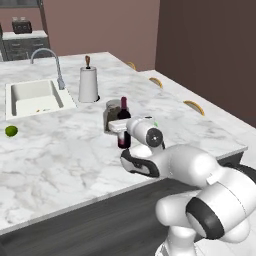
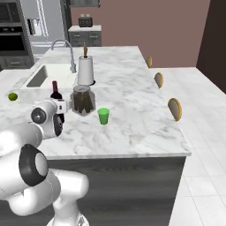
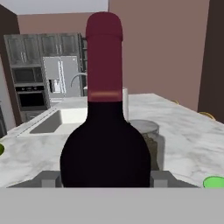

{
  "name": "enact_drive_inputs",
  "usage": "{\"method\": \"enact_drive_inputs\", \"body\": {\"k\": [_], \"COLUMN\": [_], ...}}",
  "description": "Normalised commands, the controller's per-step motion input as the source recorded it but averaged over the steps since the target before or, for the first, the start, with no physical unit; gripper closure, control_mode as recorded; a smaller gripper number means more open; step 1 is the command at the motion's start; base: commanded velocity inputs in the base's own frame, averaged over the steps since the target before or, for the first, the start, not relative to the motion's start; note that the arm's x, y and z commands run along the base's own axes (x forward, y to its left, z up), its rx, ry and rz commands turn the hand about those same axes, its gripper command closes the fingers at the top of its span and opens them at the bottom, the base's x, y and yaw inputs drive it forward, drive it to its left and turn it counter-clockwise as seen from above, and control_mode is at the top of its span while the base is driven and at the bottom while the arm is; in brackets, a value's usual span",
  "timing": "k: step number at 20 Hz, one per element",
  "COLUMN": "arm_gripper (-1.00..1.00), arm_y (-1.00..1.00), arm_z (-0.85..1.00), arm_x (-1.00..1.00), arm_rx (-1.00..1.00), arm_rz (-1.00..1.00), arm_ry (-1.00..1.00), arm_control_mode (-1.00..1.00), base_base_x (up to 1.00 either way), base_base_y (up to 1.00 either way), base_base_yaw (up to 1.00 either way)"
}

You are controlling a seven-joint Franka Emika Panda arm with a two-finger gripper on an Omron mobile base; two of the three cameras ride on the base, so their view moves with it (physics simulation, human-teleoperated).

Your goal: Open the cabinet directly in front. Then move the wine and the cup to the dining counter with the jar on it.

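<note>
wine [image 3: 105, 144]: upright in the gripper, a little above the dining counter [image 2: 132, 114], just beside the jar [image 2: 82, 100], so not delivered yet
gripper [image 1: 122, 126]: fingers either side of the bottle, clamped
cup [image 2: 103, 116]: already parked by jar

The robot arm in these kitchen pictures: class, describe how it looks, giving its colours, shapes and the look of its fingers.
The arm is glossy white, built of rounded, bulbous segments. Dark grey to black bands mark its joints, and one wrist joint ends in a round grey cap. The hand is a pale, boxy block. In the hand view, the fingers are small, grey and squarish. No cables or markings are visible.
</note>
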Motion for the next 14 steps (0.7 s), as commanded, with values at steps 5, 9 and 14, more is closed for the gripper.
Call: {"method": "enact_drive_inputs", "body": {"k": [5,9,14], "arm_gripper": [1.0,1.0,1.0], "arm_y": [0.0,0.0,0.0], "arm_z": [-0.21,-0.36,-0.2], "arm_x": [0.11,0.01,0.04], "arm_rx": [0.0,-0.03,0.0], "arm_rz": [0.0,0.0,0.0], "arm_ry": [-0.01,-0.01,-0.01], "arm_control_mode": [-1.0,-1.0,-1.0], "base_base_x": [0.0,0.0,0.0], "base_base_y": [0.0,0.0,0.0], "base_base_yaw": [0.0,0.0,0.0]}}
